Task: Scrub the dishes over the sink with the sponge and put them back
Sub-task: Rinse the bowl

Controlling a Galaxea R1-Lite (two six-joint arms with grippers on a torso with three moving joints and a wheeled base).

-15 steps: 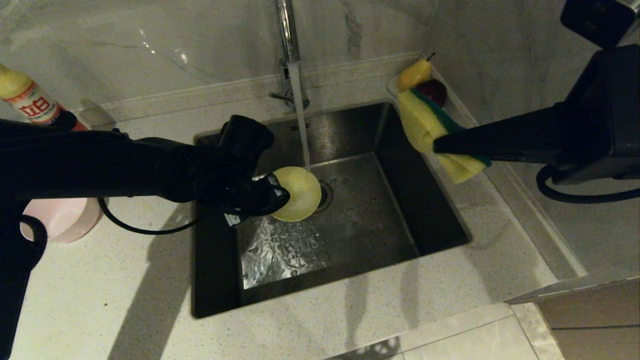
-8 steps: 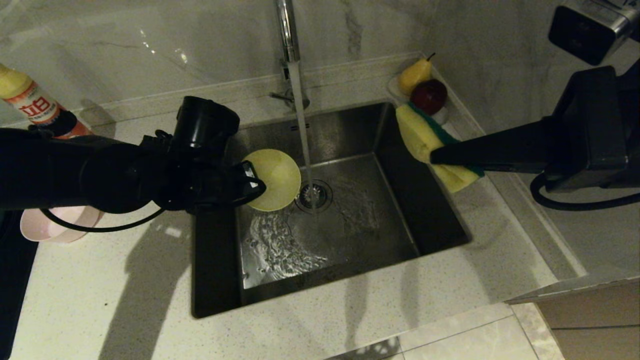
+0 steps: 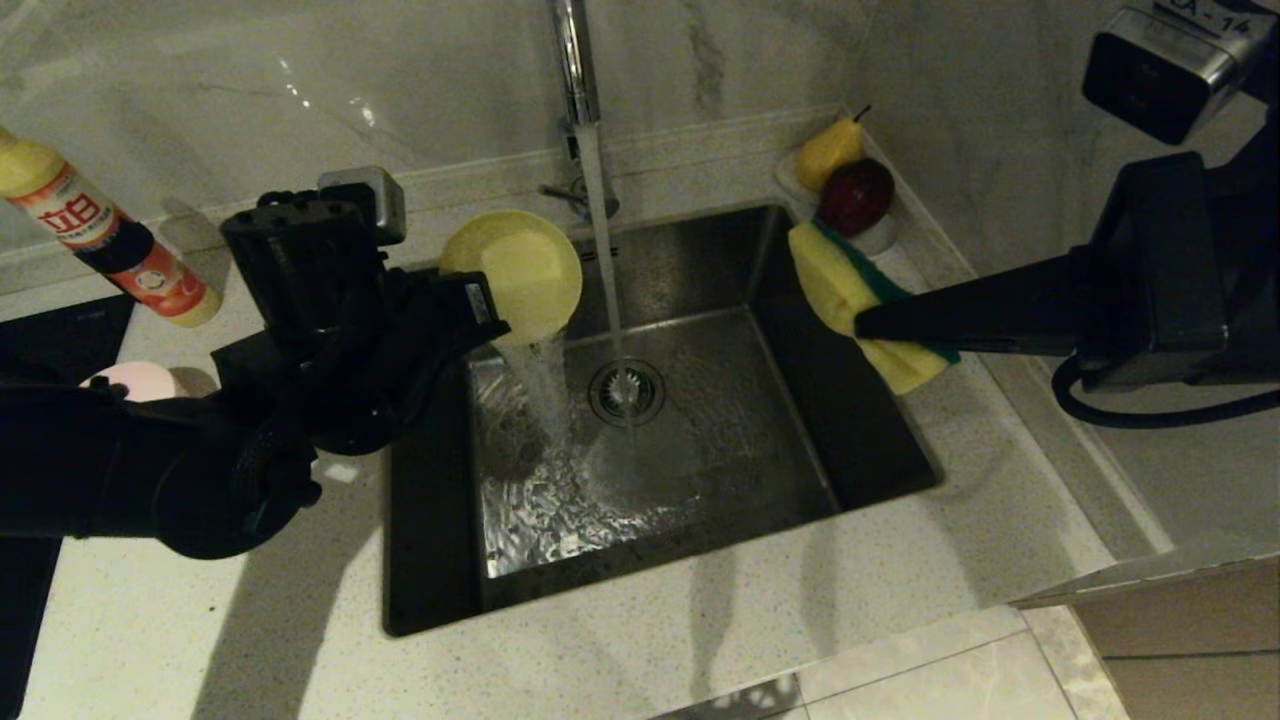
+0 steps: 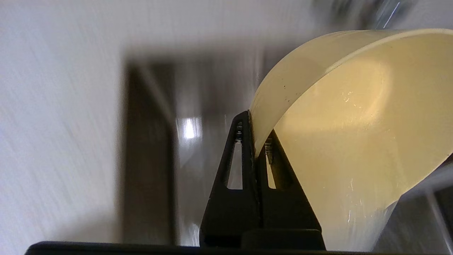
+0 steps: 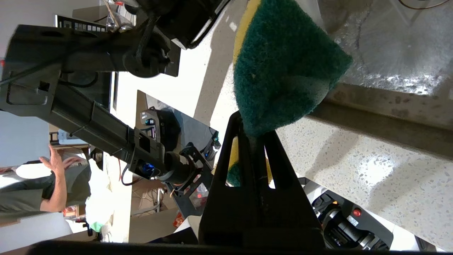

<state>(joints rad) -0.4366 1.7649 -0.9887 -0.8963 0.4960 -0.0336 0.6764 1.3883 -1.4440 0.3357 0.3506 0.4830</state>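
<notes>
Left gripper clamps yellow bowl rim, tilted, spilling water over sink rear-left corner; right gripper pinches sponge above sink's right edge.

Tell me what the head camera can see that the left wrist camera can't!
Only the head view shows the running tap, the water spilling from the tilted yellow bowl into the sink, the sponge pinched in the right gripper over the sink's right edge, the pink bowl, the soap bottle and the fruit.

Only the left wrist view shows up close how the left gripper pinches the bowl's thin rim.

Both show the yellow bowl held by the left gripper above the sink.
</notes>
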